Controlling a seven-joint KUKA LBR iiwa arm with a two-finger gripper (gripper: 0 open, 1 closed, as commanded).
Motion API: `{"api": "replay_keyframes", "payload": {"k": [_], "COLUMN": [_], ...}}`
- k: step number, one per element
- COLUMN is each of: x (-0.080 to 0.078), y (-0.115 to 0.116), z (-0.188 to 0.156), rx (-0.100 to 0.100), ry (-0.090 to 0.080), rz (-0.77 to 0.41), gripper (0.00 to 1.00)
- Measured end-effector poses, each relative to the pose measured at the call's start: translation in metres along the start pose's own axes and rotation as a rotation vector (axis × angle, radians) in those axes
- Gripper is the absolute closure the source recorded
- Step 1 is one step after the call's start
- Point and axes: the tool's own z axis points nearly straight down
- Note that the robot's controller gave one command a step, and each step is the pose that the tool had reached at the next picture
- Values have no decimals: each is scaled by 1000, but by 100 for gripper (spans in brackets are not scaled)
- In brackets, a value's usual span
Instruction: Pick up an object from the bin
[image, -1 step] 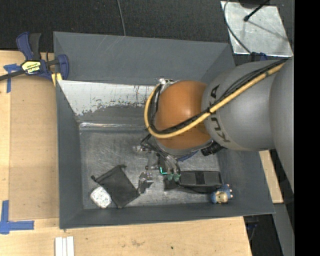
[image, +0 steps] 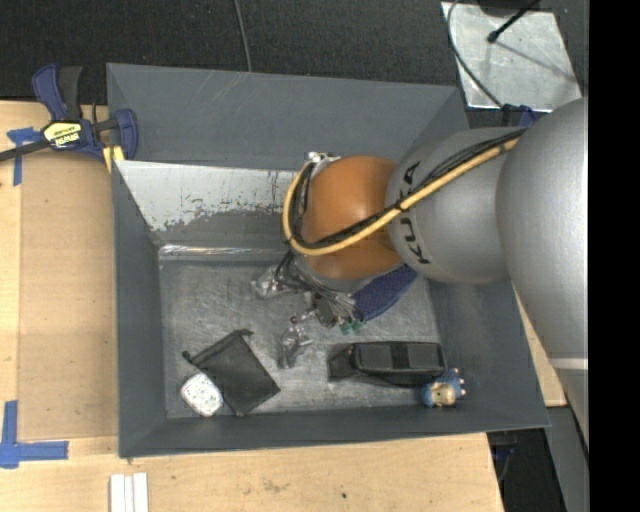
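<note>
My gripper (image: 281, 316) hangs below the orange wrist cover, low over the middle of the bin floor. Its two metal fingers stand apart, open, with bare floor between them. A flat black pouch (image: 236, 371) lies just to the front left of the lower finger. A black stapler-like block (image: 389, 362) lies to its front right. A dark blue soft thing (image: 386, 293) lies right behind the gripper, partly hidden under the arm.
A small white round thing (image: 202, 395) lies in the bin's front left corner, touching the pouch. A little blue and yellow figure (image: 443, 391) sits in the front right corner. The big grey arm covers the bin's right back part.
</note>
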Motion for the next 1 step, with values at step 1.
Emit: {"api": "replay_keyframes", "payload": {"k": [1], "x": [2], "y": [117], "z": [-63], "rx": [-5], "ry": [-3], "rz": [-37], "gripper": [0]}}
